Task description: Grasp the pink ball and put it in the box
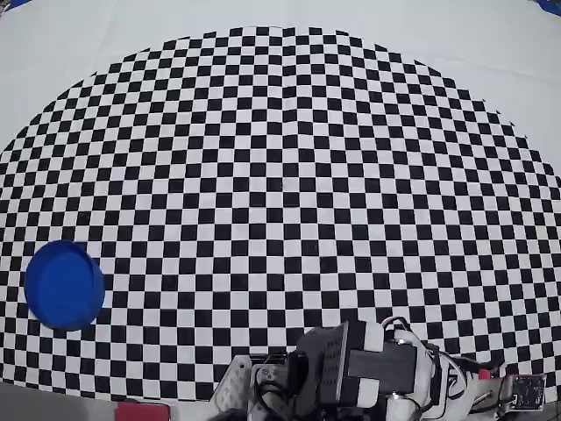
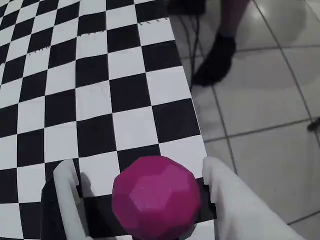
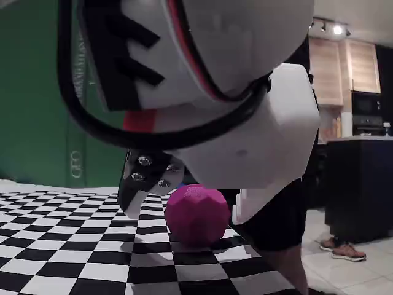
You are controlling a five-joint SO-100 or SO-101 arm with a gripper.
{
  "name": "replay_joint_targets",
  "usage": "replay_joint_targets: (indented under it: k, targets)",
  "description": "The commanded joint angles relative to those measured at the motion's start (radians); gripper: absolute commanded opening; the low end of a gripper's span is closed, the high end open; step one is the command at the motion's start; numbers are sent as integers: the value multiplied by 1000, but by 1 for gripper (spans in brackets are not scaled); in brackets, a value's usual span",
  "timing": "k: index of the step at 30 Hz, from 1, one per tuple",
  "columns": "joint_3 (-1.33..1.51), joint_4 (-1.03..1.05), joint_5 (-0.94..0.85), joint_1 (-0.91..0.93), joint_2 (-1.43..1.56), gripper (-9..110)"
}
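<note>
The pink faceted ball [image 2: 156, 197] rests on the checkered cloth, close to the cloth's edge. My gripper [image 2: 140, 169] is open and straddles it: the left white finger [image 2: 67, 192] stands a gap away from the ball, and the right white finger [image 2: 225, 192] is right beside it. The fixed view shows the ball [image 3: 196, 215] on the cloth between the jaws. In the overhead view the ball is hidden under the arm [image 1: 359, 368] at the bottom edge. The box is a blue round container [image 1: 64, 285] at the far left.
The checkered cloth [image 2: 90, 75] ends just right of the ball in the wrist view, with tiled floor [image 2: 260, 100] beyond. A person's dark-socked foot [image 2: 216, 59] stands on that floor. A dark counter [image 3: 359, 184] is at the right of the fixed view.
</note>
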Motion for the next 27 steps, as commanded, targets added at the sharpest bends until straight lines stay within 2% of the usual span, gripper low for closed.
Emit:
replay_joint_targets:
  k: [1, 2, 4, 7, 27]
  targets:
    - [-21, -15, -11, 2, 14, 19]
    - [-21, -15, -11, 2, 14, 13]
    - [-21, -15, -11, 2, 14, 11]
    - [-21, -15, -11, 0, 14, 0]
    - [-21, -15, -11, 3, 91, 0]
